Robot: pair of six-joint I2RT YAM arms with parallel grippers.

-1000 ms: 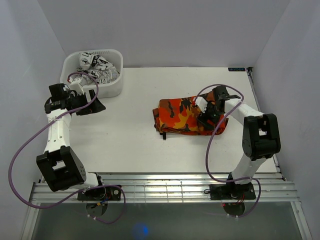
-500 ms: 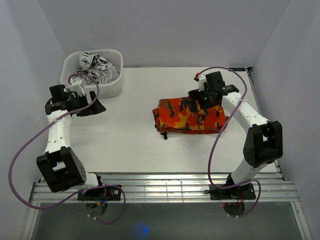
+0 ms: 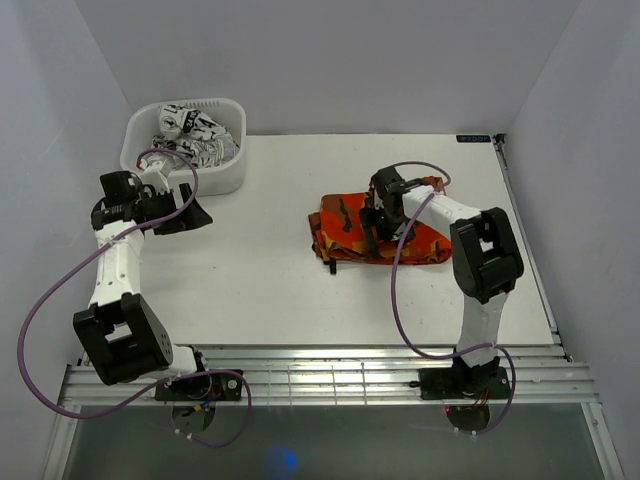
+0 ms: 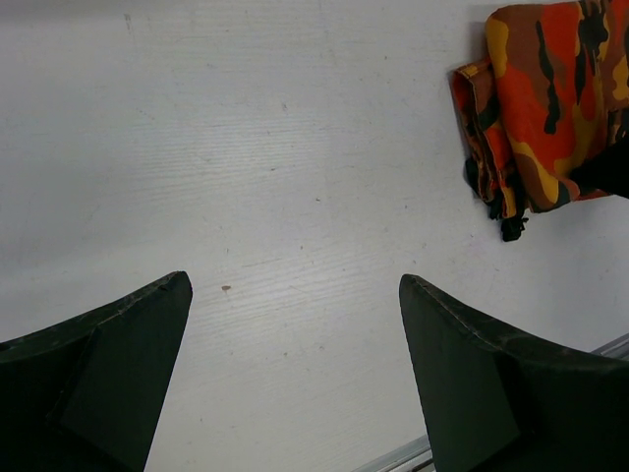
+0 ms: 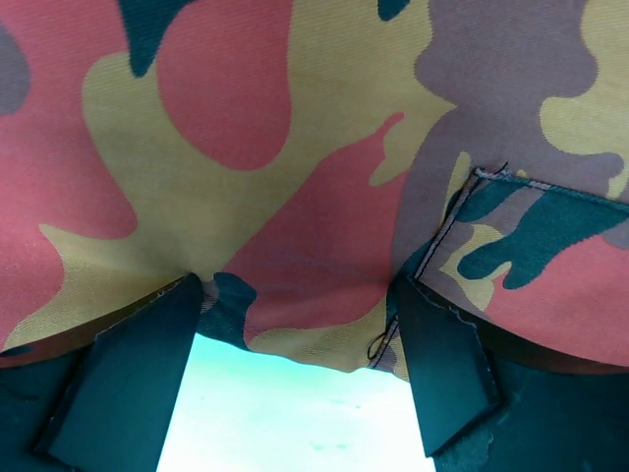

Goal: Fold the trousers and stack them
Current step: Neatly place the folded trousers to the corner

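**Right tool down on the trousers, left one waiting by the basket**

The bench [image 3: 250,270] is lying bare across its whole middle, between the basket [image 3: 215,178] in the far left corner and the trousers [image 3: 345,232] right of centre. A wide strip is also lying free along the near side, up to the metal rail [image 3: 330,370]. The trousers' left edge is facing that free middle, with a dark cord end poking out at the near left corner.

I am reaching my right arm forward and bending it inward to the left, with the wrist tipped down over the middle of the trousers. My right tool [image 5: 295,285] is spread wide and gripping nothing. The cloth is filling the view right in front of it, a hem running between the fingers.

My left arm is stretching forward, and my left tool [image 4: 295,295] is hanging above bare bench just before the basket, released, well apart from the trousers.

I am counting one folded pair on the bench and one basket. The black-and-white cloth [image 3: 195,135] crumpled inside it I cannot count.
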